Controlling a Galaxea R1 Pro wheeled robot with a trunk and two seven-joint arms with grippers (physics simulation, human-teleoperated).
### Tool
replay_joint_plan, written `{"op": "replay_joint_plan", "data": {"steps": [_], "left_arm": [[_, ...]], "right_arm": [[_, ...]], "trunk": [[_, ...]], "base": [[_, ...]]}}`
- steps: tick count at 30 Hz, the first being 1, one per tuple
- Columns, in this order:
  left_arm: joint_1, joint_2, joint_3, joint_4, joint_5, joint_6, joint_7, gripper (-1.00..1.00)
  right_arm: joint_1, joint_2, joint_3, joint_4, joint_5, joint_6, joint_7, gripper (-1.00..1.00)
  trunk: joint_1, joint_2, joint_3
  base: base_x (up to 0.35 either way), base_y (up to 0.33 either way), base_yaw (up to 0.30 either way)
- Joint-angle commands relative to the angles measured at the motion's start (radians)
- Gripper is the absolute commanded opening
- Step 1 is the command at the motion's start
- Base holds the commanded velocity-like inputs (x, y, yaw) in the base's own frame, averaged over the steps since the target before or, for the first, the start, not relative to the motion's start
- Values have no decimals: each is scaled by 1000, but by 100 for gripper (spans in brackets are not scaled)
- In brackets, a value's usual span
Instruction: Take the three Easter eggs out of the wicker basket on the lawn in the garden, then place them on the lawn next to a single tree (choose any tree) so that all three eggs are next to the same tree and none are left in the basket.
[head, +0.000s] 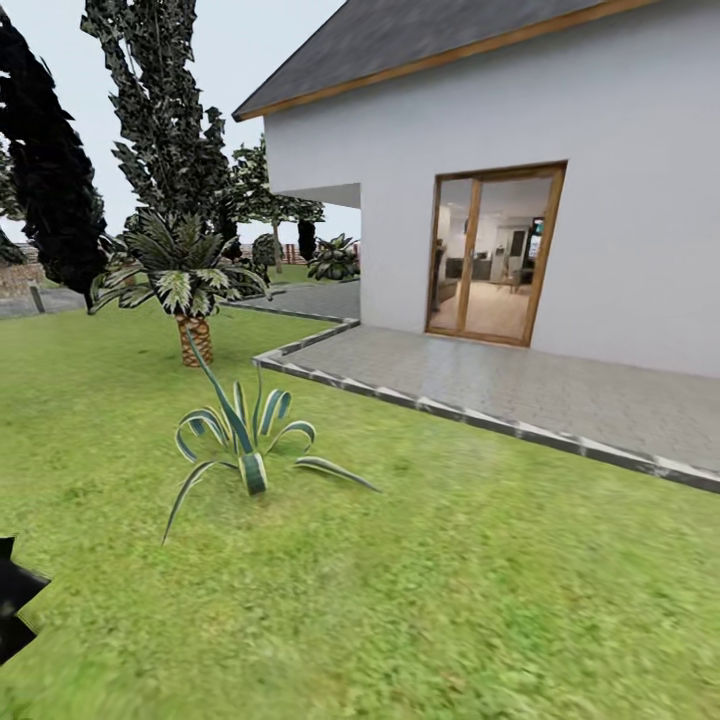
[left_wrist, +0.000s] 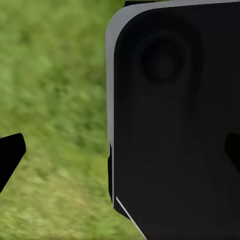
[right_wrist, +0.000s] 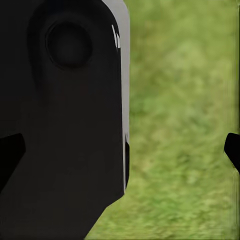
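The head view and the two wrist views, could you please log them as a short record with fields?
ground: lawn, mottled green grass
nearest plant: striped agave-like plant on the grass
behind it: small palm with a patterned trunk
background: dark cypress-like trees
building: white house with a wood-framed glass door
paving: grey patio with a stone border
left gripper: fingertips wide apart, nothing between them
right gripper: fingertips wide apart, nothing between them
wrist views: dark robot body panel over grass
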Motion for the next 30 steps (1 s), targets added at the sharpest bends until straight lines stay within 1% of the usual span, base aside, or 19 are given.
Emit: {"op": "replay_joint_plan", "data": {"steps": [1, 11, 30], "left_arm": [[1, 0, 0, -2, 0, 0, -1, 100], [1, 0, 0, -2, 0, 0, -1, 100], [1, 0, 0, -2, 0, 0, -1, 100]], "right_arm": [[-1, 0, -1, 2, 0, 1, 1, 100], [-1, 0, -1, 2, 0, 1, 1, 100], [-1, -1, -1, 2, 0, 1, 3, 100]], "trunk": [[1, 0, -1], [1, 0, -1], [1, 0, -1]], "base": [[281, 0, 216], [291, 0, 154], [328, 0, 8]]}}
